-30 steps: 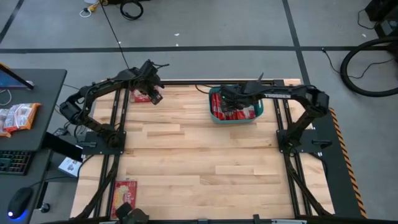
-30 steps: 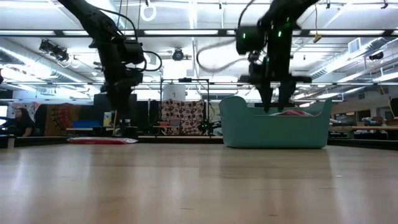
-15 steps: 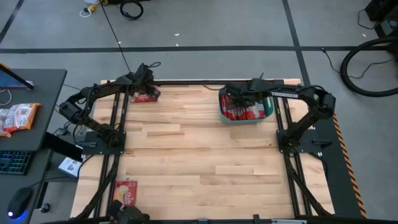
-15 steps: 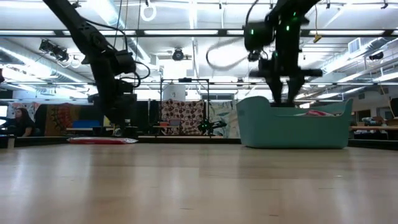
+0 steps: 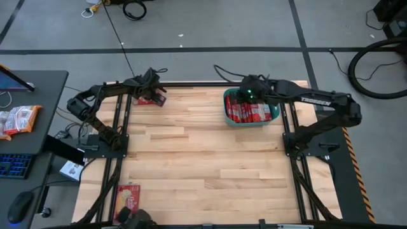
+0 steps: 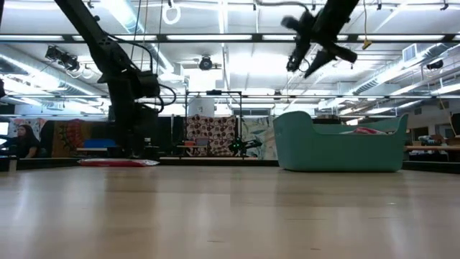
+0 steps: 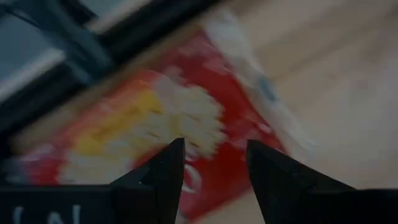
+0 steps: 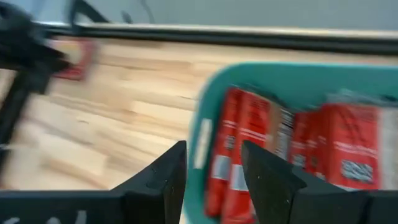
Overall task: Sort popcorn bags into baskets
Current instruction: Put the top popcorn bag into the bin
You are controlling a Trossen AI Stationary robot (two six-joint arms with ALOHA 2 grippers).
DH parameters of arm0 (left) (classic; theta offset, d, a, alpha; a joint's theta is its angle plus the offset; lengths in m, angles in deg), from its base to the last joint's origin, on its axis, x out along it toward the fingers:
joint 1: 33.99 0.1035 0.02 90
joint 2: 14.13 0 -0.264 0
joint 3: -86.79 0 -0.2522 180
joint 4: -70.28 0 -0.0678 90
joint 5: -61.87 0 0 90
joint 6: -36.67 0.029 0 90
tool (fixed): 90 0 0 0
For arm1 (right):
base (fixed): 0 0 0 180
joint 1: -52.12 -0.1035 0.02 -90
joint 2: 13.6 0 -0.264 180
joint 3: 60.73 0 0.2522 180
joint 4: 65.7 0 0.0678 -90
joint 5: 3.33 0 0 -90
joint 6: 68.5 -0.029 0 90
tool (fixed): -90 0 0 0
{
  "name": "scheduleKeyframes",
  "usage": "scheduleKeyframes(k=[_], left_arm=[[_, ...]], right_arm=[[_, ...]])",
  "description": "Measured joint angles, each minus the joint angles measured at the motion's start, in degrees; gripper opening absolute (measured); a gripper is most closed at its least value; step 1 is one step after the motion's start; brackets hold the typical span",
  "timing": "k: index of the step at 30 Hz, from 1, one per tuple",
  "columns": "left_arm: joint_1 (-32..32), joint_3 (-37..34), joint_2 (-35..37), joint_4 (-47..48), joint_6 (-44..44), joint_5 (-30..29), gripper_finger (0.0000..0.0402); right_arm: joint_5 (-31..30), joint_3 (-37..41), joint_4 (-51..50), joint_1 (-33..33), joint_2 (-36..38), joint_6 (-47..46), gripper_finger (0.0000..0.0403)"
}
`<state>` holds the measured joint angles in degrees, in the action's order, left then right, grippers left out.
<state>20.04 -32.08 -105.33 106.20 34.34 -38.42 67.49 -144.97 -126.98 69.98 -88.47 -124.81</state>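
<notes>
The left gripper (image 7: 211, 163) has its two dark fingers apart with nothing between them, poised just over a red popcorn bag (image 7: 180, 124) that lies flat on the wood at the table's far left edge, hard against the black frame rail. In the high view that bag (image 5: 147, 99) has its long axis roughly along the table's far edge, slightly skewed. Whether the fingertips touch it cannot be told.

The right gripper (image 8: 211, 163) also has its fingers apart and empty, raised above the far left corner of the teal basket (image 8: 205, 134). In the low view it (image 6: 316, 54) hangs well above the basket's rim (image 6: 338, 147).

The basket (image 5: 275, 113) sits on the table's far right part, filled with red bags (image 5: 251, 113) packed side by side, their long axes running from the far edge towards the near one. One more red bag (image 5: 128, 196) lies flat near the table's near left corner, long axis running near to far.
</notes>
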Motion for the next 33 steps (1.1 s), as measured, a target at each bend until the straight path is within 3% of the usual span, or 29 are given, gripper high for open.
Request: scheduleKeyframes(k=[4, 9, 17, 20, 23, 29, 33], left_arm=[[-2.0, 0.0, -0.1, 1.2, 0.0, 8.0, 0.0176], [-6.0, 0.0, -3.7, 2.0, 0.0, 13.6, 0.0176], [-15.4, 0.9, -5.5, 3.9, -1.9, 28.1, 0.0176], [-18.2, 2.8, -3.8, 8.9, -1.3, 28.7, 0.0176], [-18.1, 6.7, -2.1, 10.7, -1.1, 20.4, 0.0176], [-14.6, 9.7, -2.6, 12.6, -2.3, -5.4, 0.0176], [-10.3, 8.0, -2.8, 10.6, -4.8, -13.9, 0.0176]], right_arm=[[-0.8, 0.0, 5.5, -3.9, 1.3, 3.6, 0.0158], [-0.8, 0.0, 11.9, -8.4, 1.0, 5.7, 0.0158], [-0.7, 0.0, 13.1, -13.0, 0.7, 6.8, 0.0158], [-0.6, 0.0, 13.0, -13.6, 0.7, 7.0, 0.0158], [0.5, 0.0, 13.0, -13.9, 0.7, 7.0, 0.0158], [1.1, 0.0, 12.8, -16.1, 0.7, 7.0, 0.0158], [1.3, 0.0, 12.0, -17.9, 0.7, 8.1, 0.0158]])
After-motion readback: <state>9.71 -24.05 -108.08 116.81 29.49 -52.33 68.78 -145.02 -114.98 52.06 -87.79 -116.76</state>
